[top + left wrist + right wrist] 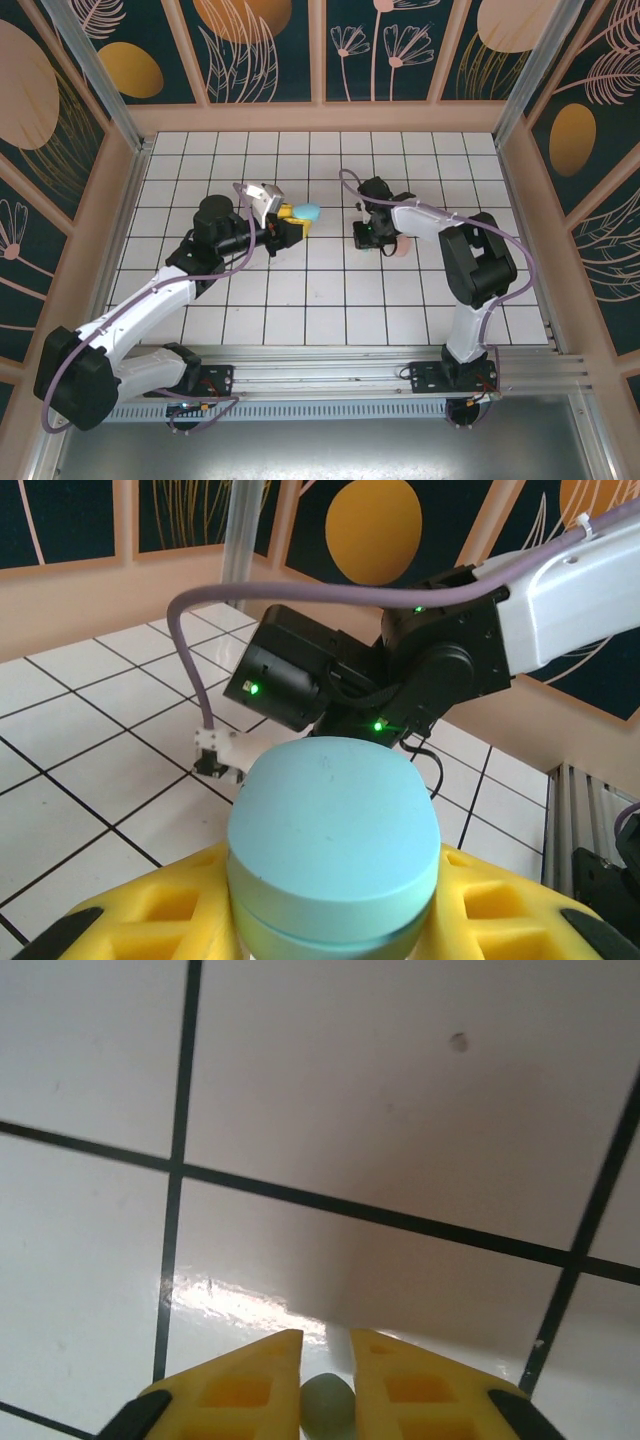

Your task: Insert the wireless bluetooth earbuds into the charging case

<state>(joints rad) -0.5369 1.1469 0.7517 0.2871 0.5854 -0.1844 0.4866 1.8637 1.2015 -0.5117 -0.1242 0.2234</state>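
A teal oval charging case (333, 840) sits between the yellow fingers (140, 910) of my left gripper (335, 925), which is shut on it. Its lid is down, and a seam shows round its side. From above, this case (307, 211) is held just left of the floor's centre by the left gripper (292, 222). My right gripper (325, 1338) points down at the white tiles, opening to let go of a small pale teal earbud (326, 1407) that is between its yellow fingers (245, 1385). In the top view the right gripper (365, 238) hovers right of centre.
A pink oval case (399, 246) lies on the tiles beside the right gripper. The right arm's wrist and cable (400, 670) stand close in front of the held teal case. Peach walls (320, 118) fence in the tiled floor.
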